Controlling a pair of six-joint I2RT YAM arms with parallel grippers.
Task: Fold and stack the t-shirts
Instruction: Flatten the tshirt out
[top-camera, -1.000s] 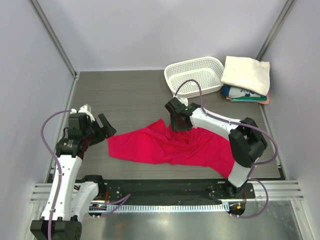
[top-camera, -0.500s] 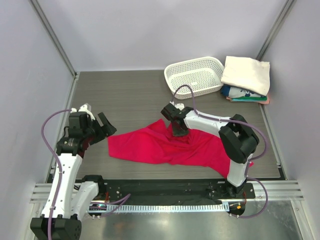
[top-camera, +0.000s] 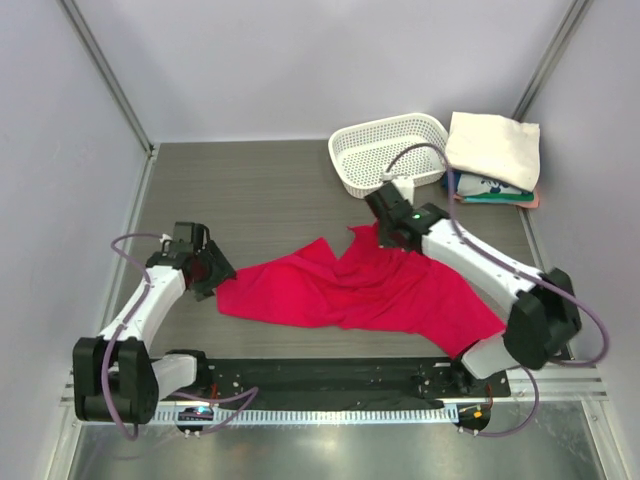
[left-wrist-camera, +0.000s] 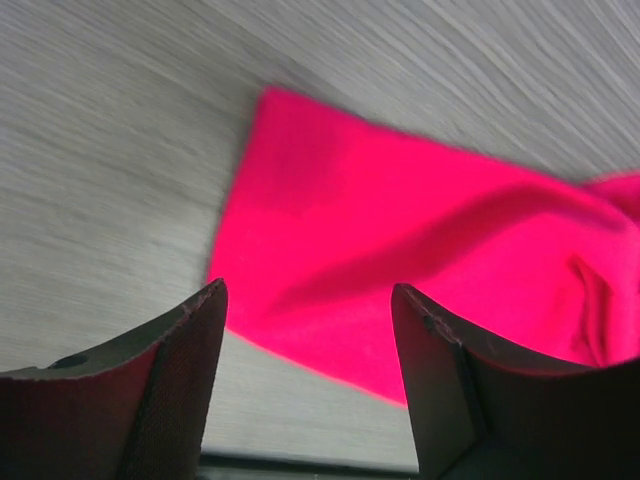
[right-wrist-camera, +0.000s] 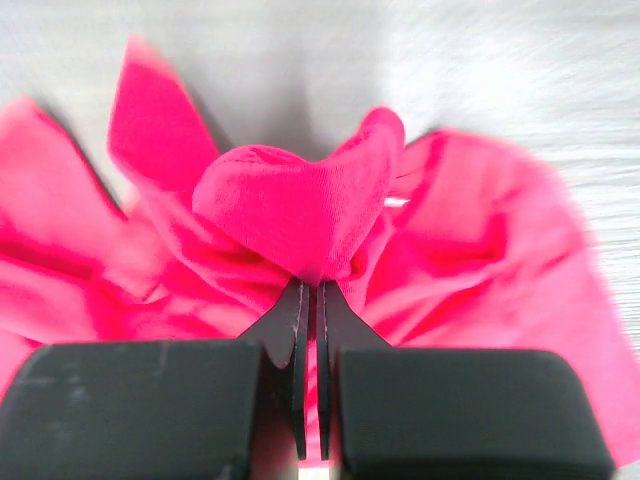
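A crimson-red t-shirt (top-camera: 350, 295) lies crumpled across the middle of the table. My right gripper (top-camera: 388, 232) is at the shirt's far edge, shut on a pinched fold of it. In the right wrist view the fingertips (right-wrist-camera: 312, 287) meet under a bunched hump of red cloth (right-wrist-camera: 295, 205). My left gripper (top-camera: 212, 272) is low at the shirt's left edge, open. In the left wrist view the left gripper (left-wrist-camera: 308, 292) has nothing between its fingers, and the red shirt's corner (left-wrist-camera: 400, 220) lies just beyond them. A cream-white folded t-shirt (top-camera: 492, 147) tops a stack at the back right.
A white perforated basket (top-camera: 390, 150) stands at the back, just behind the right gripper. Under the cream shirt lie a teal and white printed shirt (top-camera: 485, 188) and a pink edge (top-camera: 531, 203). Grey walls enclose the table on three sides.
My right gripper has shut on the red shirt and moved back and to the right, drawing a fold with it. My left gripper has dropped towards the shirt's left edge and narrowed somewhat.
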